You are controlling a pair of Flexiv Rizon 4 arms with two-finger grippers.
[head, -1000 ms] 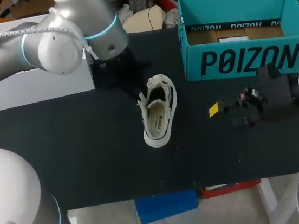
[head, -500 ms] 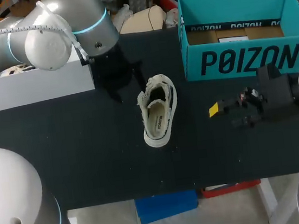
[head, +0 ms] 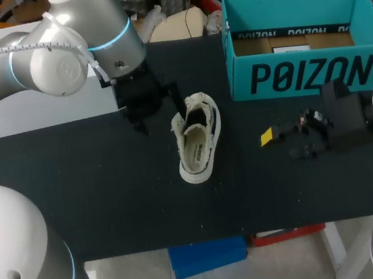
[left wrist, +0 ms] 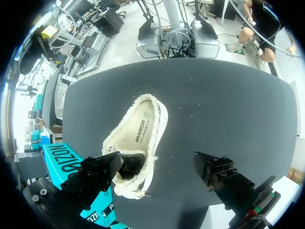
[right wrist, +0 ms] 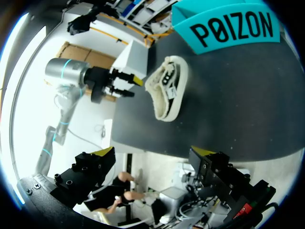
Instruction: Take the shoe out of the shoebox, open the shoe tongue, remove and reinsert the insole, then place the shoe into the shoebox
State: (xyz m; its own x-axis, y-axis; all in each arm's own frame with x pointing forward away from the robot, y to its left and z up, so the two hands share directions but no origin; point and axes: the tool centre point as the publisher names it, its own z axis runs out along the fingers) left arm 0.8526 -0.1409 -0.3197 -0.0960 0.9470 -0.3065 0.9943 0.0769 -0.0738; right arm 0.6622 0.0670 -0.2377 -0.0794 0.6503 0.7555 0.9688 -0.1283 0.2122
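on the black table (head: 111,189), out of the shoebox (head: 308,73) and sole-down, lies the shoe (head: 199,141). opening faces up, pale insole showing. long axis runs roughly from the table's far side to its near edge in the head view, slightly slanted. frayed tongue and dark throat at the far end, rounded end toward the near edge.

left gripper (head: 158,110) hangs just beside that far end, on the side away from the shoebox. fingers spread wide, holding nothing. left wrist view: one finger (left wrist: 95,174) sits over the dark throat end, the other over bare table, so the shoe lies off toward one finger and not centred in the gap. its length points away ahead of the gripper.

right gripper (head: 289,142) is well apart from the shoe, near the shoebox's front wall. also spread and empty. shoe is far ahead of it in its wrist view.

judgement: tongue-opening step in hand. left arm is the nearer one. it likely needs to shift sideways toward the shoe to bring the tongue between its fingers.
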